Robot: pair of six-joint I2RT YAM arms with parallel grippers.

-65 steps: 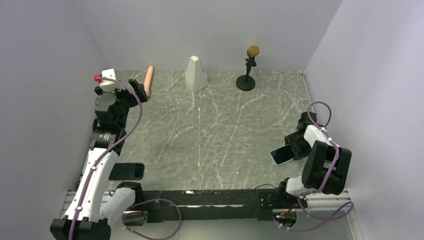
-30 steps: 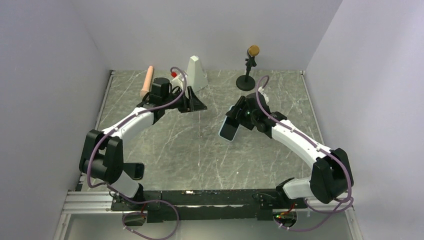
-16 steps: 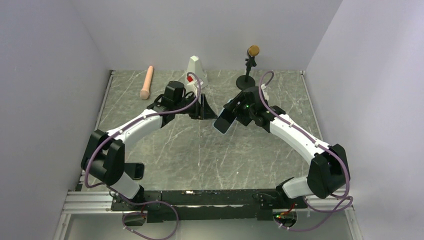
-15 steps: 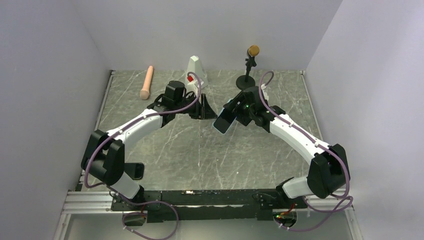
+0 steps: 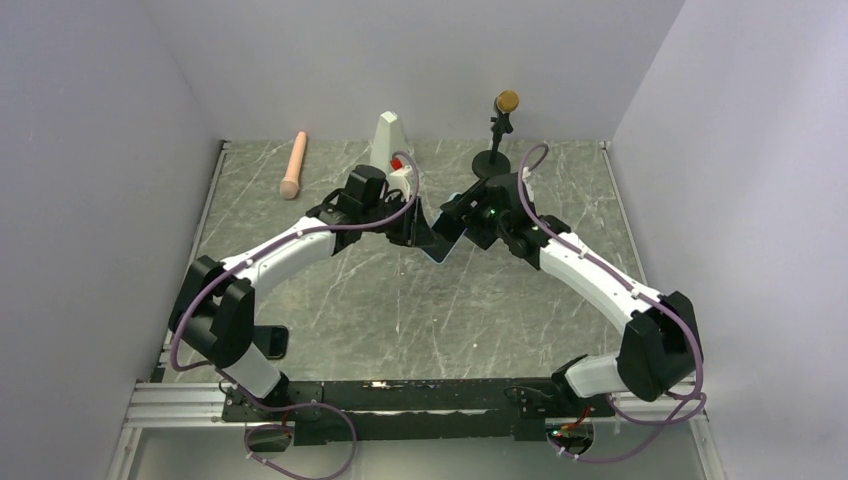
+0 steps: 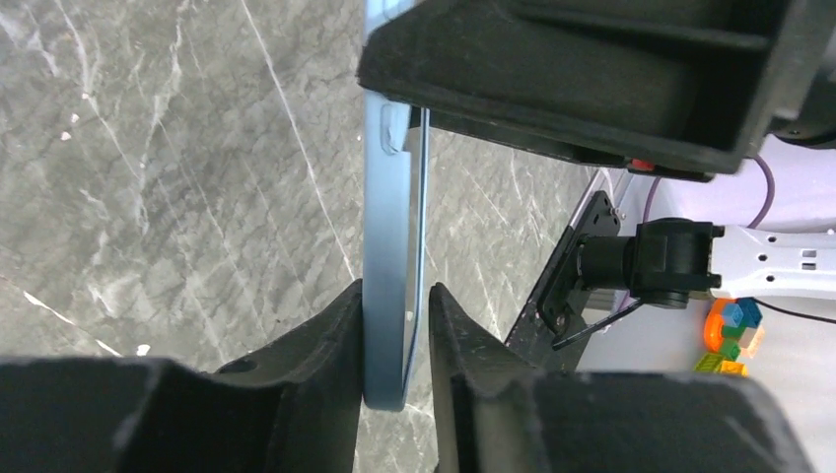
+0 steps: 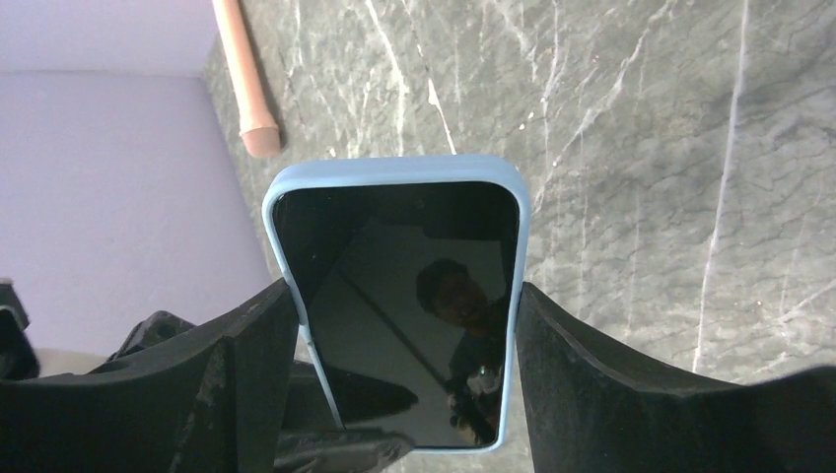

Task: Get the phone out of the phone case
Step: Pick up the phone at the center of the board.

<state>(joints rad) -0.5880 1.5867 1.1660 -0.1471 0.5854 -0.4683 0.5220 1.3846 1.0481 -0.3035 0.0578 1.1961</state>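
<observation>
The black phone sits inside the light-blue phone case, held up above the table's middle. My right gripper is shut on the case, one finger on each long edge, screen toward its camera. In the left wrist view the case shows edge-on, and my left gripper is closing around its free end, one finger at the back, the other at the screen side. The right gripper's finger fills that view's top. From above, left gripper and right gripper meet at the case.
Another black phone lies at the near left beside the left arm's base. A pinkish rod, a white cone-shaped block and a small microphone on a stand stand along the back. Walls close in three sides.
The left arm has swung right to meet the right gripper, and its jaws have narrowed around the case's free end. The right gripper has kept its hold and carried the cased phone up from the near right to above the table's middle.
</observation>
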